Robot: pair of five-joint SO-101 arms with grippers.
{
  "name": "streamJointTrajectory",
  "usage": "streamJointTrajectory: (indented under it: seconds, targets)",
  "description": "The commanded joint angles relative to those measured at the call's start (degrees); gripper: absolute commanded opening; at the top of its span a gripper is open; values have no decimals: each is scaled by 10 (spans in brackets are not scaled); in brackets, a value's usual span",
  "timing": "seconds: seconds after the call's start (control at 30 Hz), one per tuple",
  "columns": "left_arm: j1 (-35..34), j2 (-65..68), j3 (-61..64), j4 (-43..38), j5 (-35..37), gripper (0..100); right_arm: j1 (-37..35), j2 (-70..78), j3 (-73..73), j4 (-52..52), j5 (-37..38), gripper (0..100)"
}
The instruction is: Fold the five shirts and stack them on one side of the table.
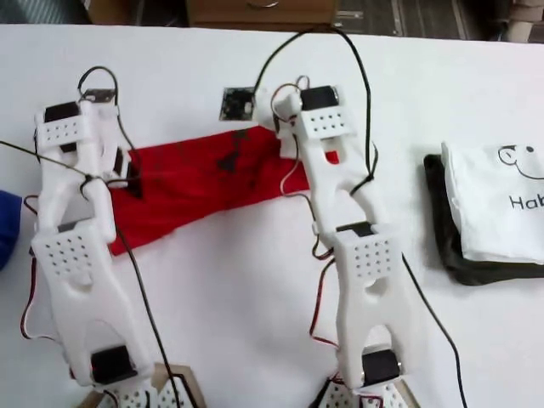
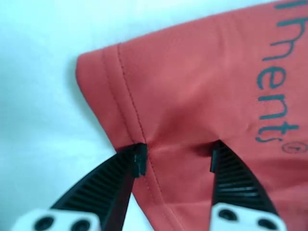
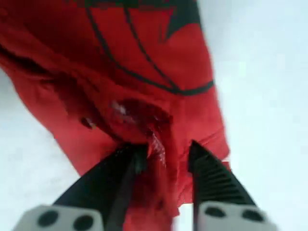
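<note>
White desk (image 1: 255,280) runs under both arms, with a blue cloth (image 1: 7,225) just showing at its left edge, perhaps another shirt waiting. Next comes the left claw (image 2: 178,159), jaws spread wide, both tips down on the hemmed corner of the red shirt (image 1: 195,183) with a slight wrinkle between them. That shirt lies as a long, narrow band across the desk between the two arms. At its other end the right claw (image 3: 166,154) is pinching a bunched ridge of the red cloth. To do this fold well, I judge the left claw should close on the hem, taking every layer, before either arm lifts. Both ends should then rise level and travel together, so the band folds square rather than twisting. Teal lettering runs along the red cloth by the left claw, and a dark printed outline sits near the right one. Far right, a folded white shirt (image 1: 497,204) rests on a dark shirt (image 1: 446,246). It carries a black line drawing and lettering cut off by the edge.
</note>
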Motion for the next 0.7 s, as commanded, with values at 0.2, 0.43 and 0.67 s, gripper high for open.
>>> streamJointTrajectory:
  seconds: [0.2,0.43,0.67]
  targets:
    - [12,5,-9,-16,-5,243,3,-10,-88,1,-11,145]
    - [12,5,-9,-16,-19,243,-8,-11,-138,186,-14,48]
    - [12,5,-9,-16,-23,243,-7,-3,-128,183,-93,21]
